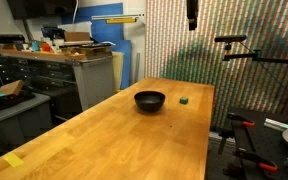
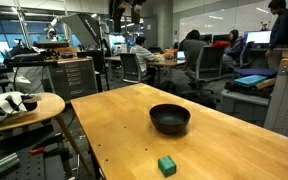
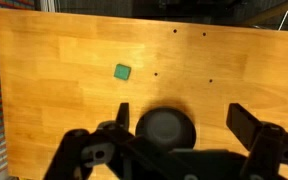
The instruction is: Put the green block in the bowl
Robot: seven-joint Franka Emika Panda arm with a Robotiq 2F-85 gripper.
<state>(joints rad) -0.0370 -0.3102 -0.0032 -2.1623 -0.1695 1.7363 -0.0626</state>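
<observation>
The green block (image 2: 167, 165) is a tiny dark green cube on the wooden table, a short way from the black bowl (image 2: 170, 119). Both also show in an exterior view, the block (image 1: 184, 100) beside the bowl (image 1: 150, 100), and in the wrist view, the block (image 3: 122, 71) up and left of the bowl (image 3: 166, 127). My gripper (image 3: 181, 118) hangs high above the table, open and empty, with the bowl seen between its fingers. In an exterior view only its tip (image 1: 192, 14) shows at the top edge.
The wooden table (image 2: 124, 110) has several small dark holes (image 3: 155, 73) in its top. A round side table (image 2: 24, 108) with clutter stands beside it. Cabinets (image 1: 79, 75), a tripod arm (image 1: 239, 50) and office desks with people (image 2: 194, 50) surround the table.
</observation>
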